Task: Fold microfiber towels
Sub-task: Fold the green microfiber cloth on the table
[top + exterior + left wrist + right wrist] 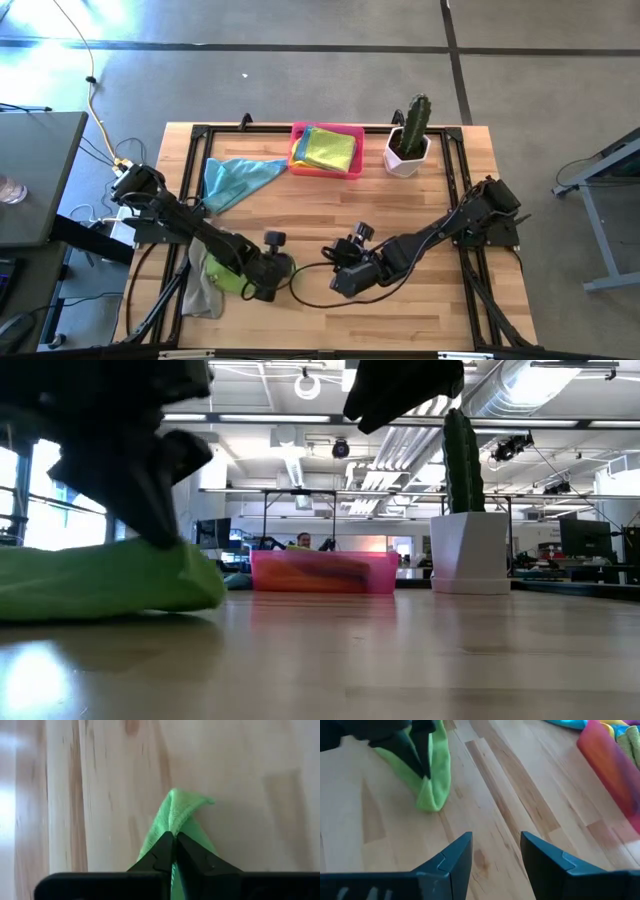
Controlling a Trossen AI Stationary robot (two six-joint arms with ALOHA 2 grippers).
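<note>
One lime green towel (232, 276) lay bunched at the table's near left, a corner pinched in the clenched left gripper (174, 844). The grip looked thin; a quick lift could have let the corner slip, or dragged the grey towel (202, 288) beside it. Right gripper (496, 851) hovered just to the right, jaws apart, empty. Blue towel (235, 180) lay farther back, others in the pink tray (352, 172).

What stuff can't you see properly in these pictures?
- Lime green towel: high view, the left arm covers most of it.
- Towels in the pink tray: low view, the tray wall hides them.
- Left gripper shut on the green towel: left wrist view, the rest of the towel is cut off.
</note>
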